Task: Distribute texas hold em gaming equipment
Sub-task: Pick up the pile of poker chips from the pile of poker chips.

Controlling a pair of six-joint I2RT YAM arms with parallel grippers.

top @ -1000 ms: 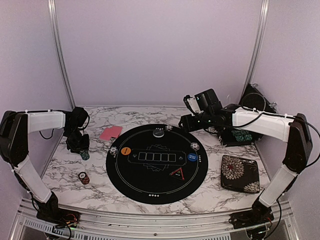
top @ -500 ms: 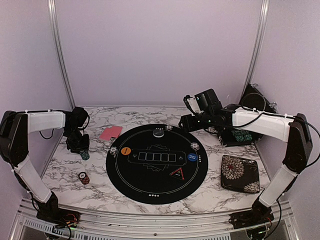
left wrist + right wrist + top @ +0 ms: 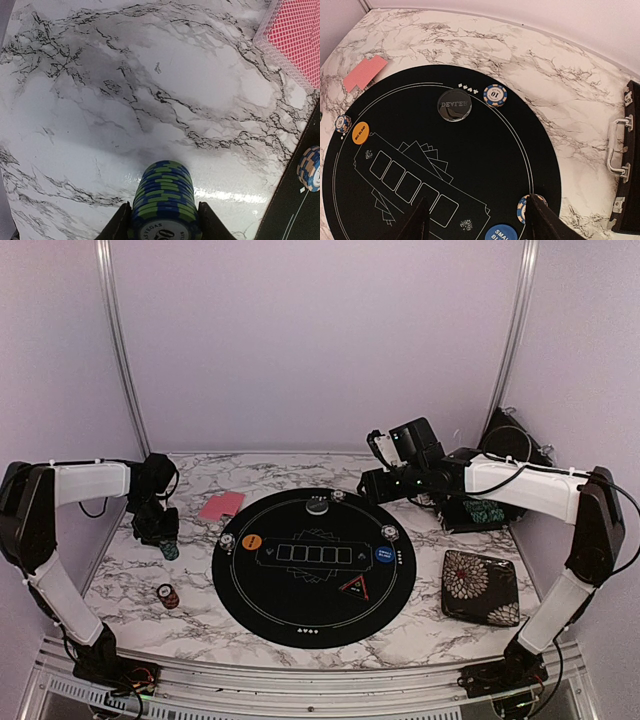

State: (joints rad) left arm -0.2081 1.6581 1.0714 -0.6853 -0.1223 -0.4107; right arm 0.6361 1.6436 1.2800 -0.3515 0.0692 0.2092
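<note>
One blue-and-green striped chip stack (image 3: 165, 200) is pinched between the fingers of the left gripper (image 3: 164, 225). It sits off the left edge of the round black mat (image 3: 315, 585), over bare marble. Its top face has partly legible print. Can't tell whether it rests on the surface or is lifted.

- Pink-red-backed cards (image 3: 221, 505): flat, just off the mat's far-left rim.
- Orange striped chip stack (image 3: 166, 594): well left of the mat, nearer the arm bases.
- On the mat: orange button (image 3: 252, 540) left, blue button (image 3: 385, 556) right, dealer button (image 3: 454, 105) at the far rim with a "10" chip (image 3: 495, 93) beside it, and a red-edged triangle marker (image 3: 357, 587) near-right.
- Right gripper (image 3: 480, 225): fingers spread, nothing between them, hovering over the mat's far-right part.
- Floral-patterned case (image 3: 480, 585): right of the mat, apart from it.
- The surface is a white marble-pattern table (image 3: 130, 580) with grey veining and some glare.
- Around it are lilac walls (image 3: 320, 340).
</note>
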